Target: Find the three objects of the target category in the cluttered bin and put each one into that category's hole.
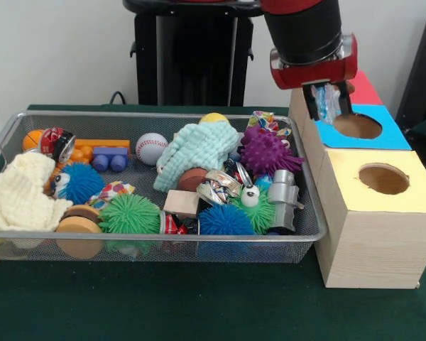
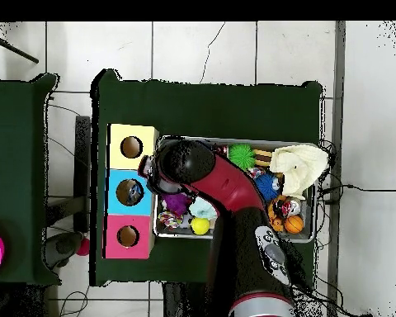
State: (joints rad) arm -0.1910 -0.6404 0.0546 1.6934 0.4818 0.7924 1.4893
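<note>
The claw (image 1: 329, 104) hangs beside the blue panel's hole (image 1: 357, 126), toward the bin, its two dark fingers clamped on a small crinkly item (image 1: 331, 99) with pale blue and silvery bits; what it is I cannot tell. The hole sits in the middle of the wooden box (image 1: 369, 234), between the red panel (image 1: 363, 90) behind it and the yellow panel (image 1: 383, 179) in front. Just beside the box, touching or nearly so, stands the bin (image 1: 149, 241) on the green bench (image 1: 199, 305), heaped with clutter: a purple spiky ball (image 1: 264, 153), a mint knitted cloth (image 1: 197, 150), a baseball (image 1: 151, 148), green (image 1: 130, 216) and blue (image 1: 226, 221) spiky balls, a cream cloth (image 1: 21, 192) and a crushed can (image 1: 56, 143).
</note>
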